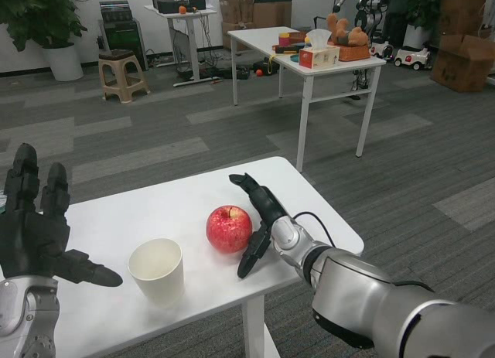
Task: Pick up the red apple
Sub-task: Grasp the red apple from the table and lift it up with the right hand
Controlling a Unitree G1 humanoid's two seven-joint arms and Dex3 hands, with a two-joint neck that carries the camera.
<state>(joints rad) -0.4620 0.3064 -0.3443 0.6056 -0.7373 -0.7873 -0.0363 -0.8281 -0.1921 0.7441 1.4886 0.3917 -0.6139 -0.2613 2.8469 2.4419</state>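
Note:
A red apple [229,228] sits on the white table [116,219], right of centre. My right hand [257,219] is just to the apple's right, fingers spread, with the thumb low beside the fruit and the other fingers reaching past its far side. It holds nothing, and I cannot tell whether it touches the apple. My left hand [39,230] is raised at the table's left edge, fingers spread and empty.
A white paper cup [157,271] stands upright near the front edge, left of the apple. The table's right and front edges lie close to my right forearm. Beyond are a second white table [305,52] with boxes, a stool [122,73] and plants.

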